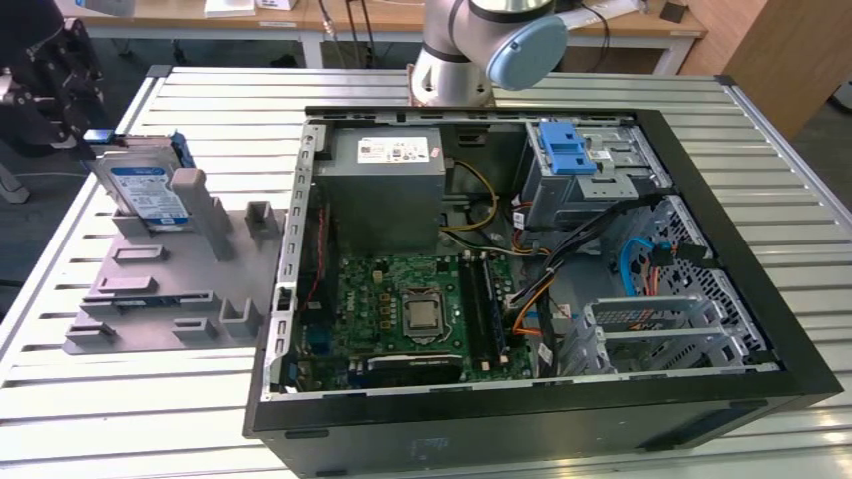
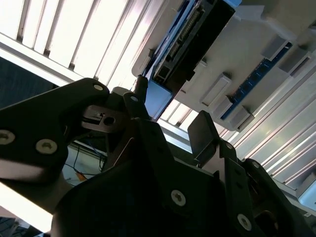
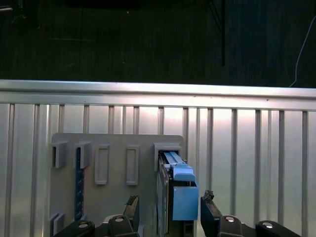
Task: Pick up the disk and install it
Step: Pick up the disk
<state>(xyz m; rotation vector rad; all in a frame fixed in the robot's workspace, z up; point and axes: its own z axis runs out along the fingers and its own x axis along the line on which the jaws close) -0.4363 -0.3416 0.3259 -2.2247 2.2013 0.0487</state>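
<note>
Exterior view first: your disk (image 1: pixel 144 190) is not in the computer yet. It's standing on edge in the grey holder (image 1: pixel 147 299), out on the bench (image 1: pixel 134 429) on the exterior view's left side of the open computer case (image 1: pixel 533 414). The gripper (image 1: pixel 54 95) is the dark lump at the far left edge, just beside the disk and a bit higher. The arm (image 1: pixel 453 50) rises behind the case. Inside the case you've got the grey metal box (image 1: pixel 386 190) with its small white sticker, and the metal cage with the blue latch (image 1: pixel 566 155) in the far corner.

First wrist view: you're looking down onto the holder (image 3: pixel 116 148) on the slatted bench (image 3: pixel 247 148). The disk (image 3: pixel 177 197) sits in its slot, blue rail facing the camera. The jaws are part open, one of the fingertips (image 3: pixel 132 201) on each side of the disk with a gap showing both sides, so they've got hold of nothing.

Second wrist view: the camera looks along the dark fingers (image 2: pixel 202 131), same story. The disk (image 2: pixel 192 39) is beyond them, upright in the pale holder (image 2: pixel 266 54), and the jaws are open and gripping nothing.
</note>
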